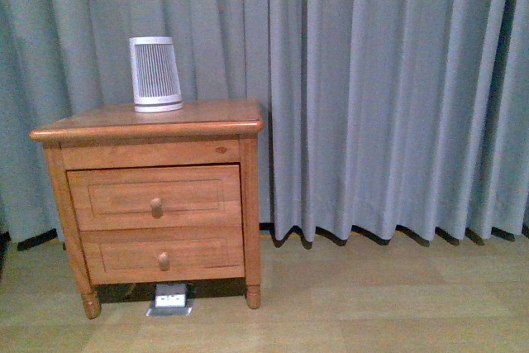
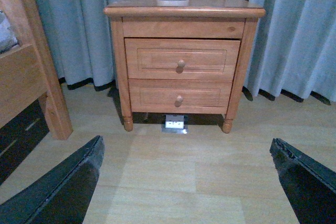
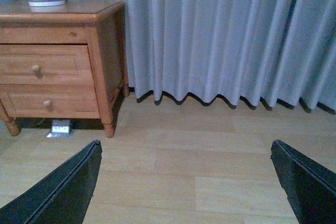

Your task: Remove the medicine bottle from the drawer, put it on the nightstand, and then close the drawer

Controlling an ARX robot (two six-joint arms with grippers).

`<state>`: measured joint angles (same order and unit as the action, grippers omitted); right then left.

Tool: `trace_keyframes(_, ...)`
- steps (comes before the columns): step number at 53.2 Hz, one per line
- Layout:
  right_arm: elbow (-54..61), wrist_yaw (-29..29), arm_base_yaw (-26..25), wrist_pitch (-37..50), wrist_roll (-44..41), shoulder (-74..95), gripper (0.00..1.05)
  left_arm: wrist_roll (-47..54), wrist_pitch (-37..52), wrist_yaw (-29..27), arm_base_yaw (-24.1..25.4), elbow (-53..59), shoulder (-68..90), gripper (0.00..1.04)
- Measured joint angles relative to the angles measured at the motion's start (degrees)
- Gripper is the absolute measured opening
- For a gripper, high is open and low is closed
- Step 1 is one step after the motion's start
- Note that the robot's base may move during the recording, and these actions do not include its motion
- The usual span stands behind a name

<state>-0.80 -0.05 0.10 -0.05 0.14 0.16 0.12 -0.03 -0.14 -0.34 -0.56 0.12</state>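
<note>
**Fingers spread, drawer shut**

Your left fingers [image 2: 68,187] and right fingers [image 3: 63,187] were both spread wide, grasping nothing, above the floor [image 2: 178,171]. Ahead, the nightstand [image 1: 250,204] had its upper drawer [image 1: 116,196] pushed in; the medicine bottle was out of sight. A ribbed white cylinder [image 1: 155,74] stood on top.

Warm orange-brown all over the nightstand [image 1: 149,131], and the drawer [image 1: 116,196] wears that same honeyed tone, right down to its round knob [image 1: 156,204] and the lower drawer [image 1: 124,258]. On top, a white ribbed cylinder [image 1: 155,73] striped with fine grey vertical slats, against a plain blue-grey curtain [image 1: 388,97] with darker shadowed folds. Down low, the floor [image 1: 372,312] runs in pale yellowish wood planks around a silvery-white socket plate [image 1: 171,298], and the left gripper [image 2: 186,145] and right gripper [image 3: 185,145] show matte black.
</note>
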Motion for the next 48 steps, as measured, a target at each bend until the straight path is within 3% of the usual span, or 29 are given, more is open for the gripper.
trace_keyframes(38,0.0,0.0,0.0,0.0,0.0,0.0,0.98,0.0,0.0,0.1,0.0,0.0,0.0,0.98)
trace_keyframes(40,0.0,0.0,0.0,0.0,0.0,0.0,0.98,-0.9,-1.9,-2.2,-0.8,-0.5,0.7,0.98)
trace_keyframes(44,0.0,0.0,0.0,0.0,0.0,0.0,0.98,-4.4,-9.8,-14.1,-3.8,-3.0,5.1,0.98)
trace_keyframes(48,0.0,0.0,0.0,0.0,0.0,0.0,0.98,-5.8,-8.6,-15.9,-3.8,-3.0,8.5,0.98)
